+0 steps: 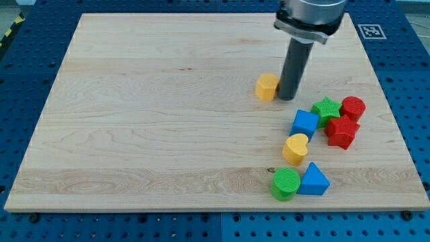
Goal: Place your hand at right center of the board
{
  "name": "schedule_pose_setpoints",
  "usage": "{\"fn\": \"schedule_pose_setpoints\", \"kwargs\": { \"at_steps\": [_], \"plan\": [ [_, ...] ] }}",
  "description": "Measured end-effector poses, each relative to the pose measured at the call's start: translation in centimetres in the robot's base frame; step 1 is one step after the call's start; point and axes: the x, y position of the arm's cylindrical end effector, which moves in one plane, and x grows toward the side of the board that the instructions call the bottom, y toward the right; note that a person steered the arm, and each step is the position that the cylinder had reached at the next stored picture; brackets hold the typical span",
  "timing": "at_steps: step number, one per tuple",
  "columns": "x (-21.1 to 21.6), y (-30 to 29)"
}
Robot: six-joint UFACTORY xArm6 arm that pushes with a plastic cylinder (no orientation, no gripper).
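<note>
My dark rod comes down from the view's top right, and my tip (287, 98) rests on the wooden board (148, 121), right of centre. A yellow hexagonal block (267, 87) touches the tip's left side. Below and right of the tip lies a cluster: a blue cube (305, 124), a green star (326, 109), a red cylinder (353, 107) and a red star (342, 131). A yellow heart (295, 148) lies below the blue cube. A green cylinder (285, 183) and a blue triangle (314, 180) sit near the bottom edge.
The board lies on a blue perforated table (410, 81). A black-and-white marker tag (371, 31) sits off the board's top right corner.
</note>
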Motion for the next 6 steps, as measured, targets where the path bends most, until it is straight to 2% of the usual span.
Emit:
{"fn": "schedule_pose_setpoints", "kwargs": {
  "at_steps": [1, 2, 3, 4, 5, 6],
  "plan": [
    [0.0, -0.3],
    [-2.8, 1.7],
    [-3.1, 5.8],
    [-3.0, 13.1],
    [-2.0, 16.1],
    [-1.9, 16.2]
  ]
}}
